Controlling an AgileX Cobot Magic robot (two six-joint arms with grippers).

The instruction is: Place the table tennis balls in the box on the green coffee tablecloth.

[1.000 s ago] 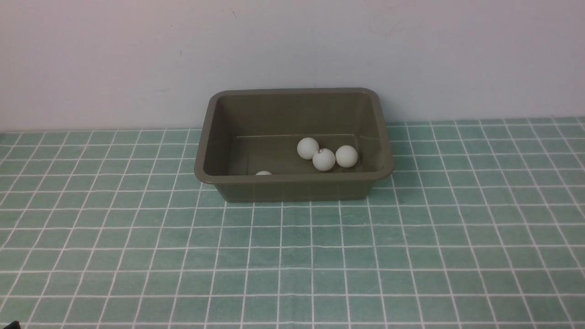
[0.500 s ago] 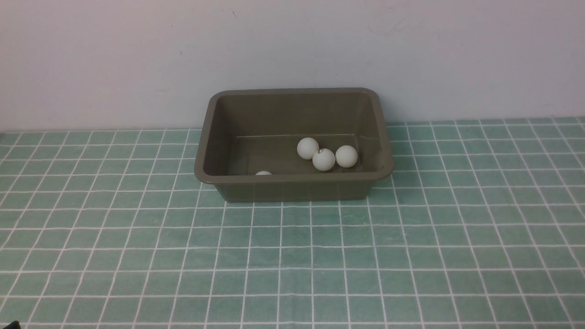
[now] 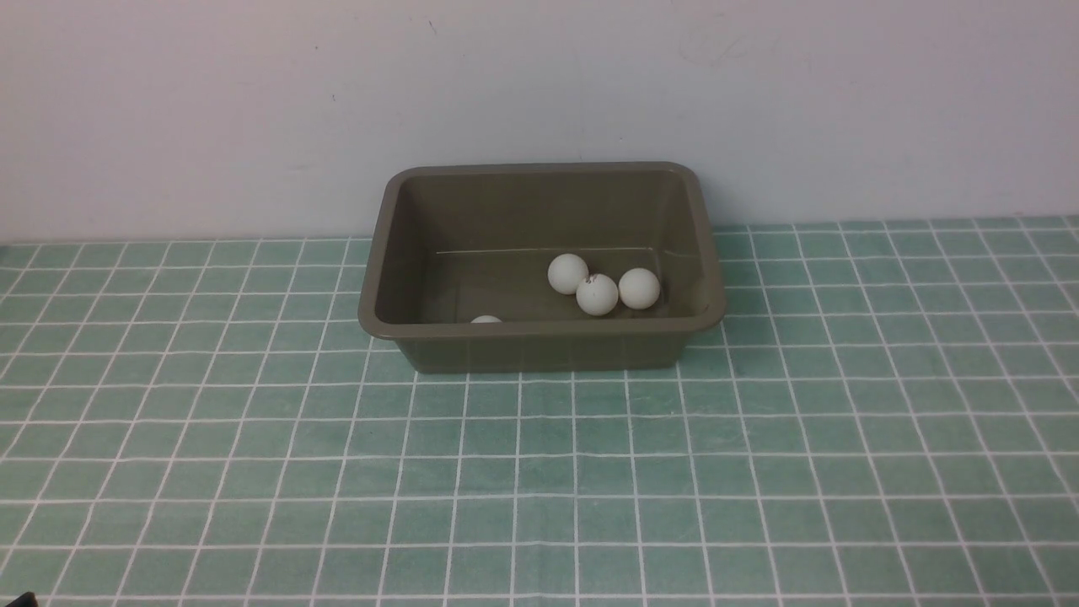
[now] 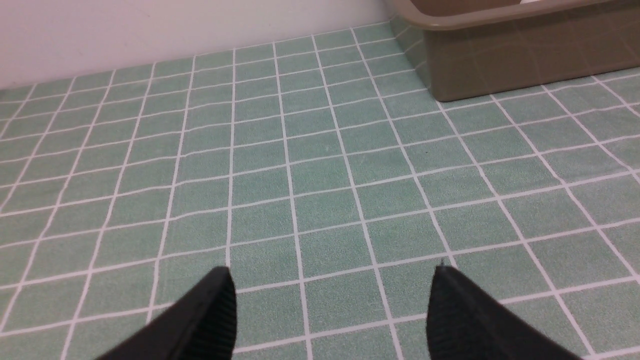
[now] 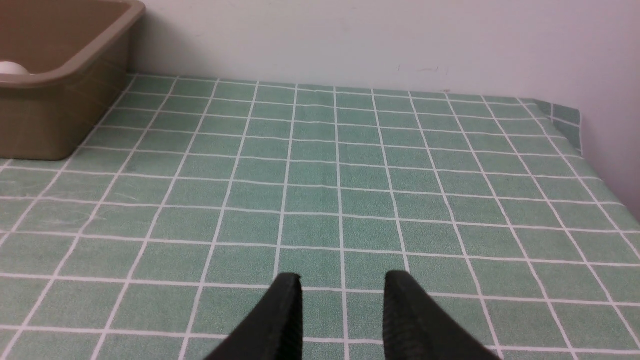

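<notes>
1. Comparing the front view with the two earlier frames, you find nothing moved: the box (image 3: pixel 539 268) and its balls (image 3: pixel 598 294) sit exactly as they did a second ago.
2. You can count four balls in the box: three touching in a cluster right of centre, and a fourth (image 3: pixel 485 319) peeking over the near wall. No ball shows on the cloth (image 3: pixel 539 480) in any view, and a fifth cannot be confirmed.
3. Judge the task as finished or nearly so; both arms appear parked clear of the box.
4. Left gripper (image 4: pixel 330 305): fingers spread wide, nothing between them, raised above the cloth well in front of the box.
5. Right gripper (image 5: pixel 343 305): fingers a narrow gap apart, holding nothing, well clear of the box.
6. Materials: the balls are smooth, matte white spheres, one with a small dark mark. The box is rigid olive-brown plastic, with rounded corners, flared rim and sloping walls. The cloth is flat, finely textured teal with a white grid covering the bench.
</notes>
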